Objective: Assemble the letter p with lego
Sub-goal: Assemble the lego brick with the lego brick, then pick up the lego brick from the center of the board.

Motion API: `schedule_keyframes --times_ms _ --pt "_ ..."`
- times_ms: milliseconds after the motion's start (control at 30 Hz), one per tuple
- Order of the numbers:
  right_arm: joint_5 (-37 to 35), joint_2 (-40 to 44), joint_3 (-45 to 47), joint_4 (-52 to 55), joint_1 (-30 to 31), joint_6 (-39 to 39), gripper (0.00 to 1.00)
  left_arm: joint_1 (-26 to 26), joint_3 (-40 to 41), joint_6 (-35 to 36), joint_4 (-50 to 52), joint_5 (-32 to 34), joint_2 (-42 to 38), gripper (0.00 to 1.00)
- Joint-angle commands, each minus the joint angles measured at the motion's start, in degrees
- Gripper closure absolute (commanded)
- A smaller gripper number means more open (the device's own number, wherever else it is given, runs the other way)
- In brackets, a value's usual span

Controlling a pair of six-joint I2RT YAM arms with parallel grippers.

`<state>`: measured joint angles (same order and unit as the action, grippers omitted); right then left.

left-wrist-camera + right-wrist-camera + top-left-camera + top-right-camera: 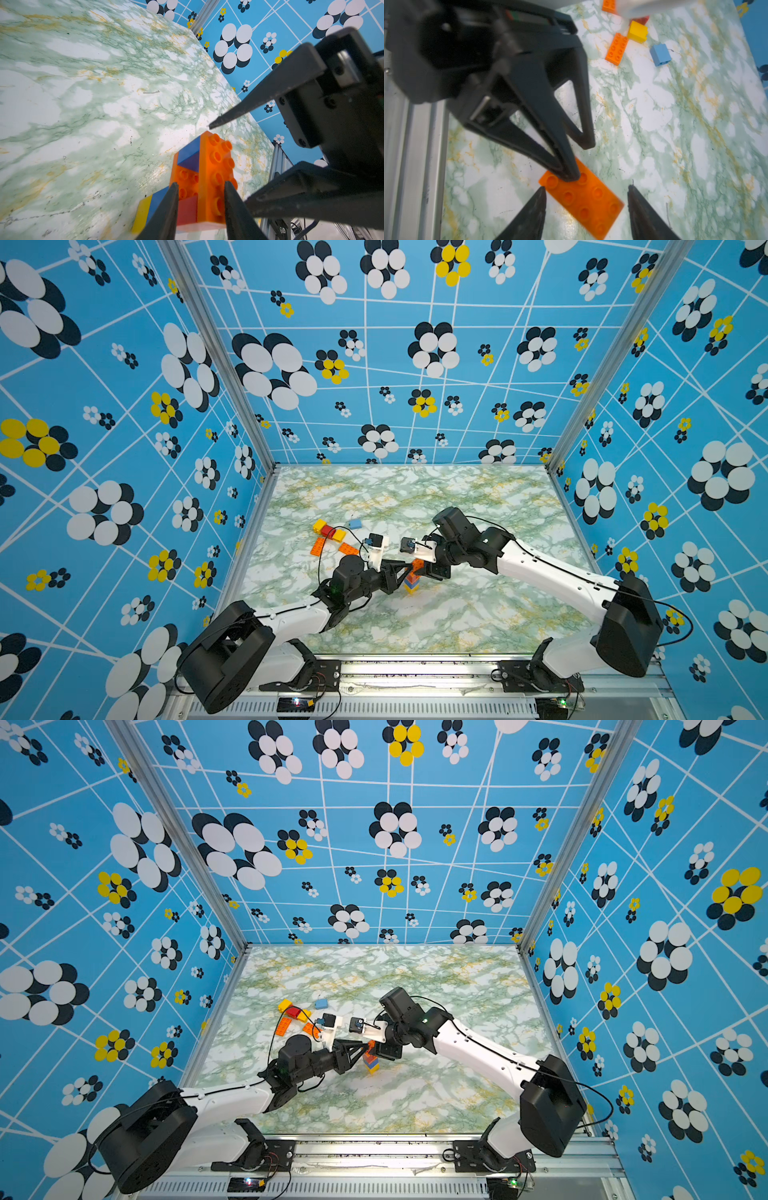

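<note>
Orange lego plate (583, 199): between spread right jaws, left jaws clamping.

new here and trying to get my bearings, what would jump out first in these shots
The loud blue walls with black, white and yellow flowers around a green-veined marble table hit first. At mid-table a small lego stack stands between the two grippers: the left gripper is shut on its top, the open right gripper straddling the orange plate there. Loose bricks lie farther back, to the left.
</note>
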<state>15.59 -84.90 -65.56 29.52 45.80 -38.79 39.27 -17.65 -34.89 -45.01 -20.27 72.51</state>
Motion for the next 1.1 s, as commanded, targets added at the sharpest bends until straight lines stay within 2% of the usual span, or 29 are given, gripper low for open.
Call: schedule_keyframes --times_ms 0,133,367,700,1067 --pt "4.9 0.8 -1.1 5.8 0.1 -2.4 0.36 0.7 2.1 1.9 10.2 0.2 1.3 0.62" --pt "6.4 -0.4 -3.1 9.6 -1.5 -4.6 0.35 0.7 2.1 2.0 10.3 0.2 1.2 0.62" --pt "7.0 -1.4 -4.5 8.8 -3.3 -6.8 0.35 0.8 2.0 2.3 10.8 0.4 0.9 0.62" --pt "10.1 -7.0 -9.4 14.8 -5.1 -14.4 0.33 0.7 1.7 2.6 11.4 0.9 0.6 0.62" --pt "11.3 -10.8 -11.8 16.1 -6.1 -17.1 0.31 0.8 1.1 2.9 11.4 0.7 1.4 0.62"
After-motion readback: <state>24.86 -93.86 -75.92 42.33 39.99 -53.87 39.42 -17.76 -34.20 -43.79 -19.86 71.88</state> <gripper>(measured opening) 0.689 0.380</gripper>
